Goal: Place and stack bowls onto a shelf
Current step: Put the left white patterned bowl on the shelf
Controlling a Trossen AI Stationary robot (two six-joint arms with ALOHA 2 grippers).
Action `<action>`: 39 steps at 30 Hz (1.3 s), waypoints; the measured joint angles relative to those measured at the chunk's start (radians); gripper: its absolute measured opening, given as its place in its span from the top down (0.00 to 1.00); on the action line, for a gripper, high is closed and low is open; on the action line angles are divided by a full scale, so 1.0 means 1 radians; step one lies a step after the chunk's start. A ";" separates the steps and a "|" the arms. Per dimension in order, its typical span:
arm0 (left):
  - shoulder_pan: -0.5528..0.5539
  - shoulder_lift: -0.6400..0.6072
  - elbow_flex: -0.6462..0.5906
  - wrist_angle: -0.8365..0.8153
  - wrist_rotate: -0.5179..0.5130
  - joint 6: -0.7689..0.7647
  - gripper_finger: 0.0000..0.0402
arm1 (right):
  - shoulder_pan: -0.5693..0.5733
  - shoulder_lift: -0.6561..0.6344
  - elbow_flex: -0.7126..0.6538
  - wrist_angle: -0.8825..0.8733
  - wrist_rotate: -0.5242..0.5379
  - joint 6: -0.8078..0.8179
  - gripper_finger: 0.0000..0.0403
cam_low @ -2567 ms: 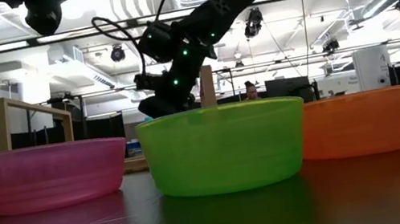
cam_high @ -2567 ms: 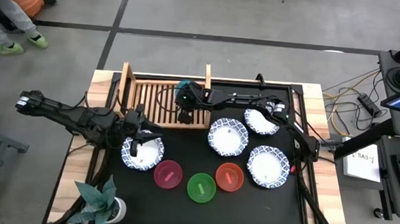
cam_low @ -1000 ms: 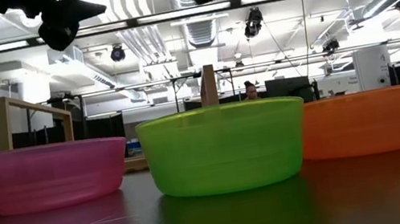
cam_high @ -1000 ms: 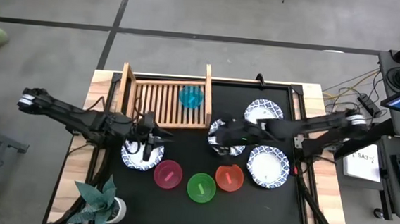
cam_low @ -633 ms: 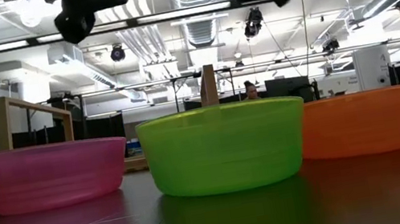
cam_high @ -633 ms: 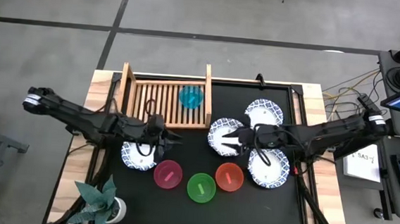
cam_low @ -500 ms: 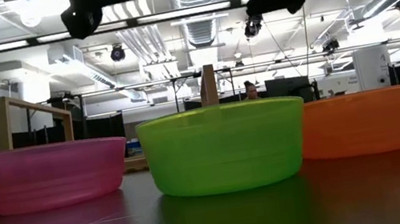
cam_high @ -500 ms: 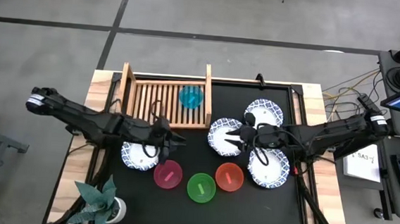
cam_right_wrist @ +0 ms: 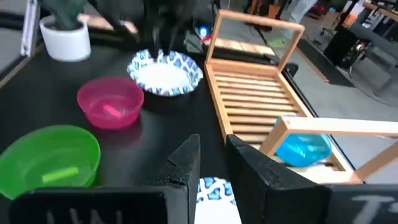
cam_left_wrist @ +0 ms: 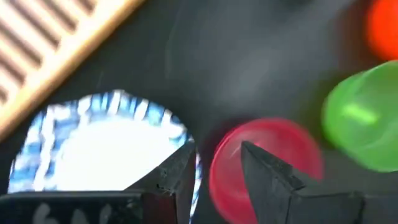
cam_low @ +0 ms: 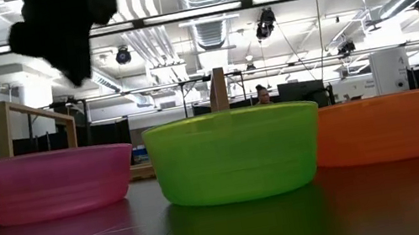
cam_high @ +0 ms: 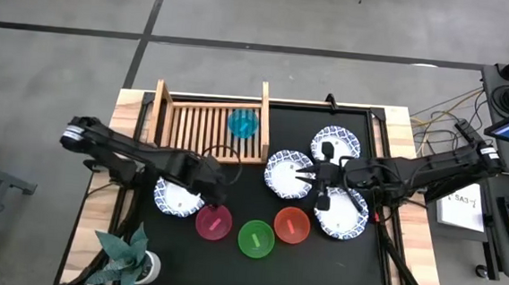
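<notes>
Shelf point(cam_high: 209, 130) is a light wooden slatted rack with raised side rails and corner posts, sitting at the far left corner of the black mat on the bench point(cam_high: 400, 135). Only the cyan bowl point(cam_high: 243, 122) is in it, at the rack's right end beside the rail; the rest of the slats are bare.

Four white bowls with blue patterned rims sit on the mat: one point(cam_high: 179, 197) near the mat's left edge just in front of the shelf, one point(cam_high: 284, 174) mid-mat, one point(cam_high: 336, 146) toward the far right, one point(cam_high: 346, 214) near the right edge. Small plain bowls form a row along the near side: magenta bowl point(cam_high: 215, 221), green bowl point(cam_high: 256, 239), orange bowl point(cam_high: 292, 225). The white bowls look empty, none stacked.

Left gripper point(cam_high: 214, 192) is over the gap between the left white bowl and the magenta bowl, fingers slightly apart and holding nothing in the left wrist view. Right gripper point(cam_high: 317, 175) is at the right rim of the mid-mat white bowl, jaws parted, empty.

Versus 2.6 s ago: the cyan bowl was in the right gripper over the shelf, now it sits released on the slats and the right arm has pulled back to mid-mat. The left gripper has shifted from over the left white bowl toward the magenta one.

A potted plant point(cam_high: 127, 257) stands at the bench's near left corner.
</notes>
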 joint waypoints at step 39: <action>0.031 0.080 -0.280 0.284 -0.069 -0.101 0.54 | 0.003 0.019 -0.016 -0.001 0.000 0.005 0.84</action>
